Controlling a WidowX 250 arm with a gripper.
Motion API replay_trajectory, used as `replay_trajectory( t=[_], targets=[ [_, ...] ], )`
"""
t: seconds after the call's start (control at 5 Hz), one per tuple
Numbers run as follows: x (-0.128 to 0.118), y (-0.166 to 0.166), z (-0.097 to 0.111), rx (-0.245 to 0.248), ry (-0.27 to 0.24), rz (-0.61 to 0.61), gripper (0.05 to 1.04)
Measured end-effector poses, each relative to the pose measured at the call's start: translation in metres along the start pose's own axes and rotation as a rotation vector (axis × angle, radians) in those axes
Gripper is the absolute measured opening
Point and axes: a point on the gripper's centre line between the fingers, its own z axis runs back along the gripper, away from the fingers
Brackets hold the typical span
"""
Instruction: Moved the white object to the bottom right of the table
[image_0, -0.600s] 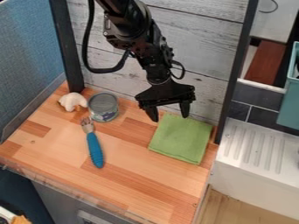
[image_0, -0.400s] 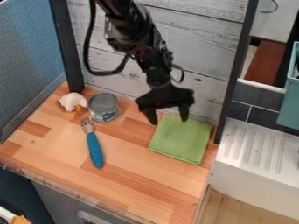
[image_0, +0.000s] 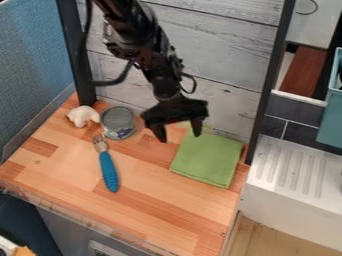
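Note:
The gripper (image_0: 179, 137) hangs over the back of the wooden table (image_0: 157, 200), between the can and the green cloth, its two fingers spread apart with nothing between them. At the table's back left corner lies the white object (image_0: 83, 115), a small curved piece with some brown-orange on its lower side. It sits just left of the can, well to the left of the gripper.
An open metal can (image_0: 118, 122) stands beside the white object. In front of it lies a fork with a blue handle (image_0: 108, 171). A folded green cloth (image_0: 208, 158) covers part of the right side. Grey wall planks and black posts border the back.
The arm and its open gripper have moved left, from above the back edge of the green cloth toward the can. The objects on the table have stayed where they were.

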Motion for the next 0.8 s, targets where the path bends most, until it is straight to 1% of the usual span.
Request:
replay_trajectory(
  t=[0.2, 0.4, 0.6, 0.8],
  targets=[
    [0.004, 0.01, 0.011, 0.037, -0.062, 0.042, 0.999],
    [0.021, 0.038, 0.031, 0.12, -0.191, 0.183, 0.999],
    [0.036, 0.069, 0.045, 0.168, -0.234, 0.28, 0.999],
    [0.053, 0.091, 0.054, 0.176, -0.267, 0.382, 0.999]
  ],
)
